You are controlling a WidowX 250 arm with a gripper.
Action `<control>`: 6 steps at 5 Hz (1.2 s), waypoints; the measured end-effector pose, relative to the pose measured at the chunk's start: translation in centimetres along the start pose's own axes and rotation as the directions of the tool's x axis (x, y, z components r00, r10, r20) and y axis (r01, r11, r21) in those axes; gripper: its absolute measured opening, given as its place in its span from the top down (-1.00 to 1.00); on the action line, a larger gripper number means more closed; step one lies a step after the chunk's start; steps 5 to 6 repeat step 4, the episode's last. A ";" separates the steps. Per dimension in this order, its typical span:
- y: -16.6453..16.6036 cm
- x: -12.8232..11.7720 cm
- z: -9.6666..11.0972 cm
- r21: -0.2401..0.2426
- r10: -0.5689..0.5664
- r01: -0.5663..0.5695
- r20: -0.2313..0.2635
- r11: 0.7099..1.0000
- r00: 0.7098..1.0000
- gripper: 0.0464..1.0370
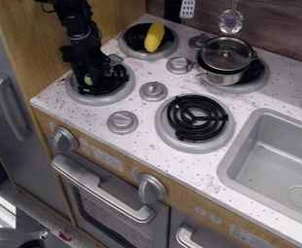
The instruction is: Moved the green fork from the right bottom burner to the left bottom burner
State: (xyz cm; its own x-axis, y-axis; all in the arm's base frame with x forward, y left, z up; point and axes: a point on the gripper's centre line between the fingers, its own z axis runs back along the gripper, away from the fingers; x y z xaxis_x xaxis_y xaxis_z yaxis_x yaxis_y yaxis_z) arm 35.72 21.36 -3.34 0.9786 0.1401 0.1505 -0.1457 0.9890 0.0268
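Sink (226,162): big and grey, closest to us, lower right of the frame.
Left bottom burner (102,100): left side of the frame, right under the gripper.
Green fork (89,79): over that burner, its green end right at the gripper's tip. It looks long from lower left to upper right, with the prongs at the upper right.
Gripper (95,80): pointing down at the fork; I can't tell if it is pinching it.
Arm (81,36): upper left, above the fork. If it has the fork, the next job is likely to let go and lift straight up.
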 end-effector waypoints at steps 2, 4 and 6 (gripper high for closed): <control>-0.8 0.3 1.0 -0.014 -0.028 0.029 0.005 0.999 1.000 -0.94; -2.9 2.2 6.7 0.042 -0.218 0.216 0.046 0.976 0.975 -0.92; -2.9 2.2 6.7 0.042 -0.218 0.216 0.046 0.976 0.975 -0.92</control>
